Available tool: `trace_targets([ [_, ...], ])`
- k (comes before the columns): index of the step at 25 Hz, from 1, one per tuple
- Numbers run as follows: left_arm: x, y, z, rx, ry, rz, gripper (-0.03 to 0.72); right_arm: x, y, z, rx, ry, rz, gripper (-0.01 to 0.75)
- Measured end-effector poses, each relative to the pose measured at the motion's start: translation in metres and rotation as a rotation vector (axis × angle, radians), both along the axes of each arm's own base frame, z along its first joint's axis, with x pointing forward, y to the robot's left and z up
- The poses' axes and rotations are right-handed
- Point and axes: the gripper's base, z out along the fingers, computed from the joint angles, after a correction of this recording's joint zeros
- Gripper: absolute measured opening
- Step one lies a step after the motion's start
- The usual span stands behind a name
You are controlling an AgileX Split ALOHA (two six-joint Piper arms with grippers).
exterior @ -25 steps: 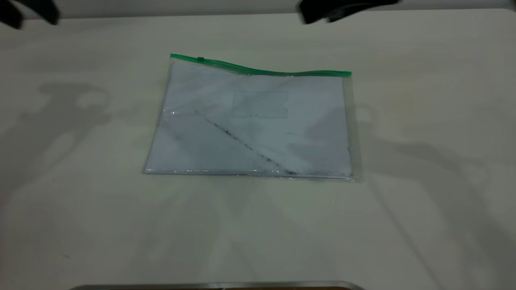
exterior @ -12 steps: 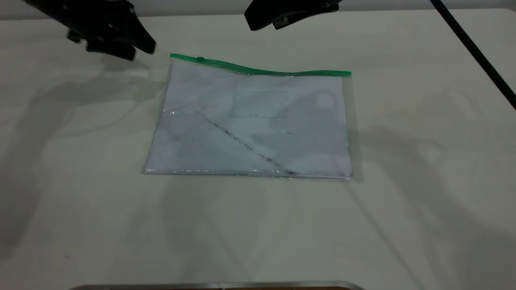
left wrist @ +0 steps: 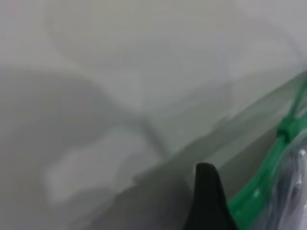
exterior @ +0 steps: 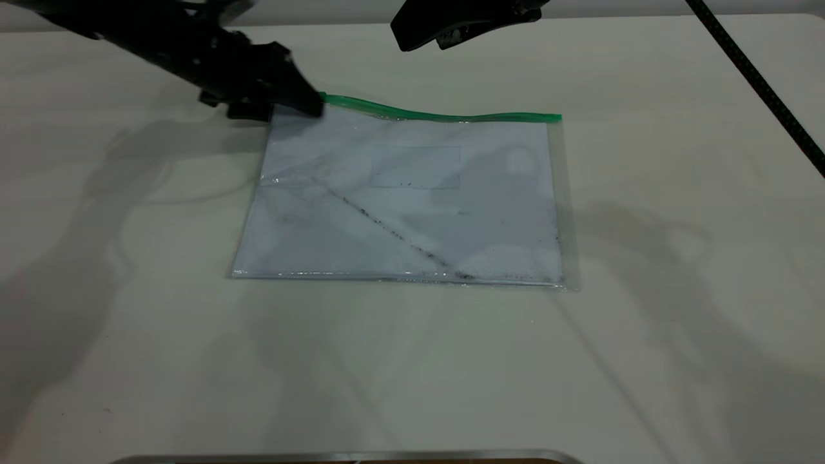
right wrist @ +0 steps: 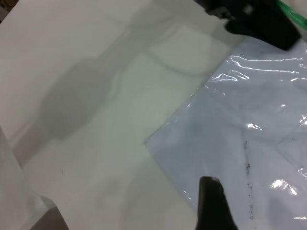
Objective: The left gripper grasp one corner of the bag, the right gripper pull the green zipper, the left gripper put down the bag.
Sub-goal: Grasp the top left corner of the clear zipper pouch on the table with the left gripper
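Observation:
The bag (exterior: 412,212) lies flat on the table, with a white sheet inside, a dark diagonal smudge and a card pocket. The green zipper (exterior: 445,116) runs along its far edge. My left gripper (exterior: 287,111) is open, low over the bag's far-left corner, and hides that corner and the slider in the exterior view. In the left wrist view one finger (left wrist: 206,196) sits right beside the zipper (left wrist: 259,191), with the slider tab (left wrist: 290,127) farther along. My right gripper (exterior: 412,35) hovers above the table behind the zipper's middle, apart from the bag (right wrist: 249,143).
A black braided cable (exterior: 754,77) crosses the far right of the table. A metal edge (exterior: 348,457) runs along the near side. Bare tabletop (exterior: 677,290) surrounds the bag. The right wrist view shows the left gripper (right wrist: 259,21) at the bag's corner.
My left gripper has come in from the far left and dropped onto the bag's far-left corner. My right gripper shifted left a second ago and has since held still. The bag has not moved.

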Motion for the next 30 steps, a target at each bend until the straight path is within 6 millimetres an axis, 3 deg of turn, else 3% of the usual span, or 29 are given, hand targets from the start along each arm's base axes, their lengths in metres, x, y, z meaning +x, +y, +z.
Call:
trace_targets([
  [3,-0.001,-0.009,0.0,0.003,-0.005,-0.025,0.578,0.0,0.0,0.0,0.0,0.0,0.0,0.511],
  [15,-0.011,-0.003,-0.001,0.022,0.081,-0.132,0.42,0.0,0.0,0.0,-0.003,-0.005,0.003,0.511],
  [22,-0.01,-0.004,-0.003,0.063,0.042,-0.152,0.073,0.001,0.0,0.0,-0.007,-0.01,-0.003,0.511],
  [26,-0.007,-0.005,0.011,0.089,-0.045,-0.246,0.053,0.004,-0.002,-0.001,-0.032,-0.043,-0.017,0.511],
  [30,-0.006,-0.008,0.04,0.136,-0.179,-0.424,0.053,0.009,-0.006,-0.002,-0.096,-0.137,-0.008,0.511],
])
